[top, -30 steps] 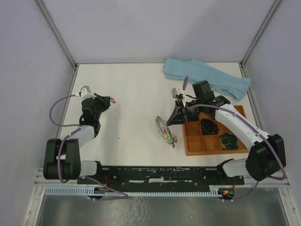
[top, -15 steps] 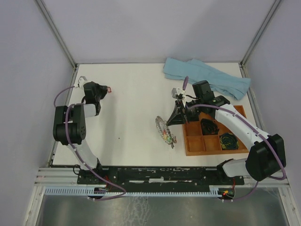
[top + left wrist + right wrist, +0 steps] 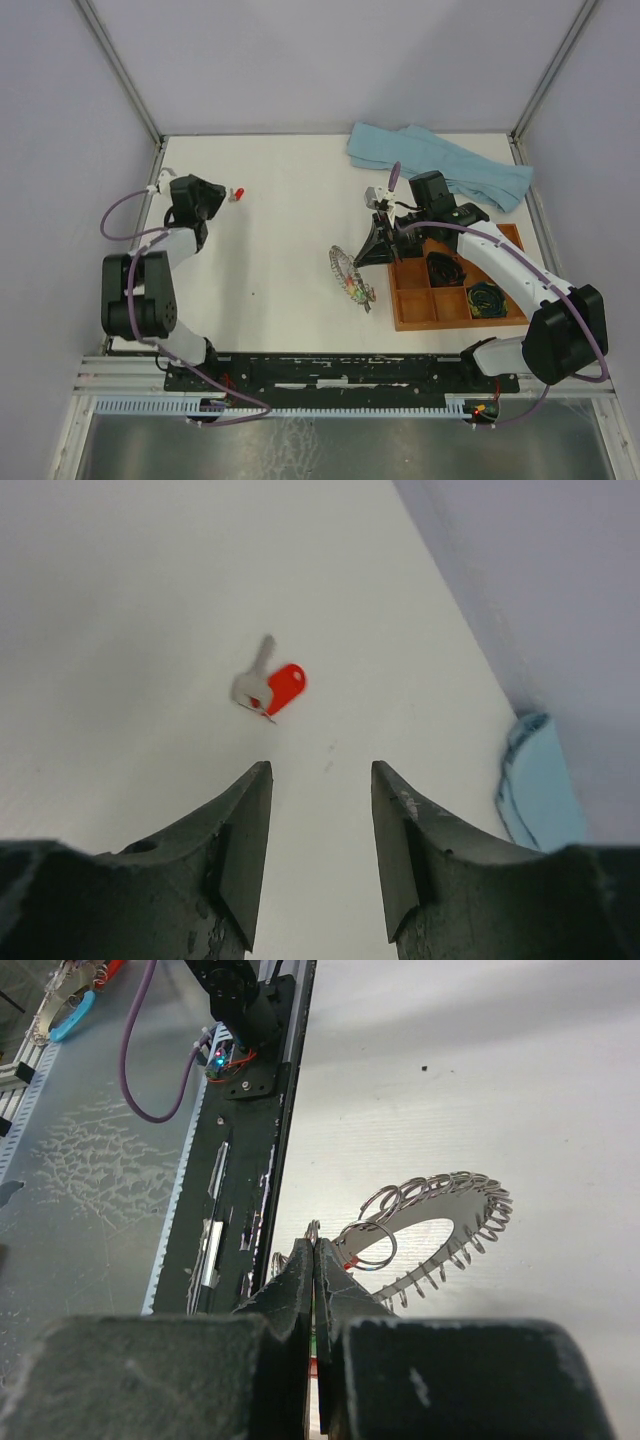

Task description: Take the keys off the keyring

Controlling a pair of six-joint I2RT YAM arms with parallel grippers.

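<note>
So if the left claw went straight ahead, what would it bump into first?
Probably the red key, lying on the table just ahead of the open left claw. Depth is hard to judge, so it might touch the table first.

The left arm and right arm have white links between black joints. A purple cable loops beside each. The black fingers of the left gripper are scuffed.
</note>
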